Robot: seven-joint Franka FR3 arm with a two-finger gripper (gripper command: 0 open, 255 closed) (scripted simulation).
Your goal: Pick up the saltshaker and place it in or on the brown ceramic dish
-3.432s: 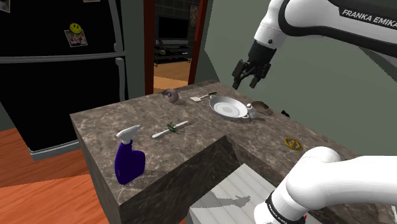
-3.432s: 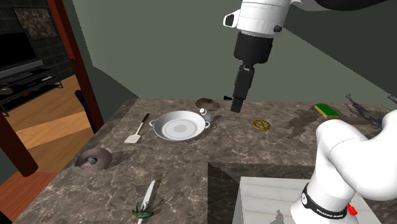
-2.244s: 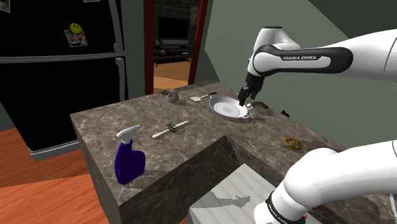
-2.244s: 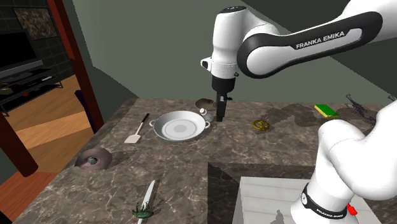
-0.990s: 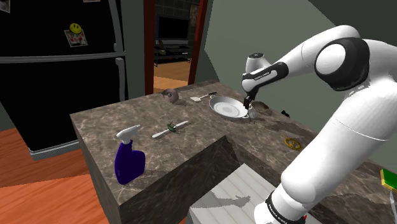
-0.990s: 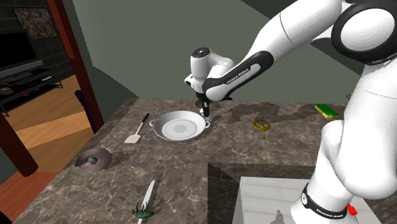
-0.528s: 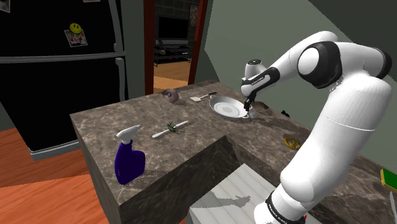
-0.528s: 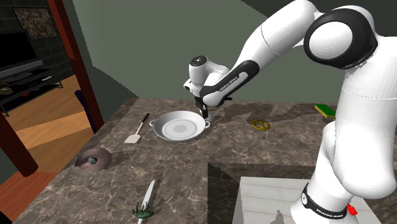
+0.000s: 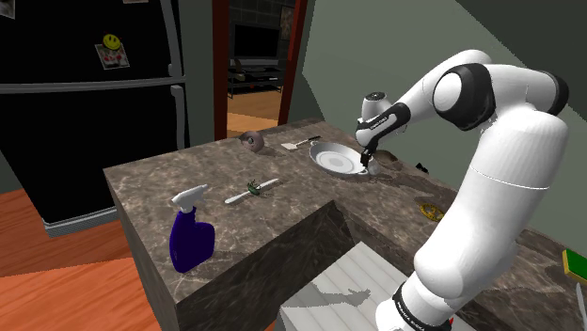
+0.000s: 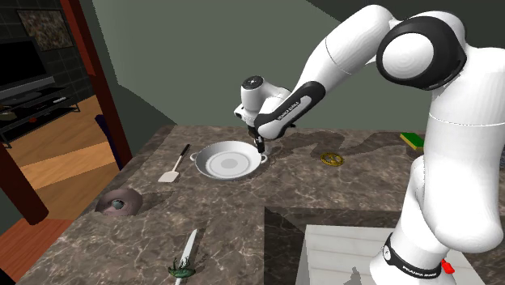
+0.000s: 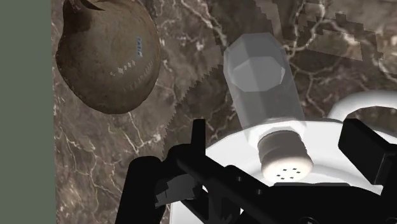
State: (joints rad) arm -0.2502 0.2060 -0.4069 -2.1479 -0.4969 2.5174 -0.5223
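**Beside the White Pan, a Black Hand Is Hanging Over the Salt**

Over at the wall side of the brown marble counter [image 9: 188, 174], the black two-finger gripper [image 10: 260, 146] is hanging low over the clear glass saltshaker with the white cap [image 11: 285, 159]. The big white robot arm [image 9: 508, 160] is bending over from its stand to reach that spot. The fingers [image 11: 369, 149] are standing wide apart, one on each side of the cap. They are not touching it, so nothing is being held.

The saltshaker is sitting just beside the rim of the round white pan with two small handles [image 10: 229, 160]. Its cap (the one with the little holes) is pointing toward the camera on the hand. The brown, bumpy, bowl-shaped dish [image 11: 108, 57] is sitting near the saltshaker, on the side away from the pan. A strip of bare counter is showing between the two.

Other things are lying around on the counter. A white spatula [image 10: 173, 170] is resting near the pan, and a grey round lump [image 10: 119, 202] is sitting past it. A white knife with something green on it [image 9: 252, 191] is lying in the middle. A purple spray bottle with a white top [image 9: 191, 230] is standing near the front corner. A small yellow ring [image 10: 331, 159] and a green sponge [image 10: 413, 139] are lying farther along. A big black fridge [image 9: 94, 122] is standing behind the counter, wearing a yellow smiley face [image 9: 111, 41].
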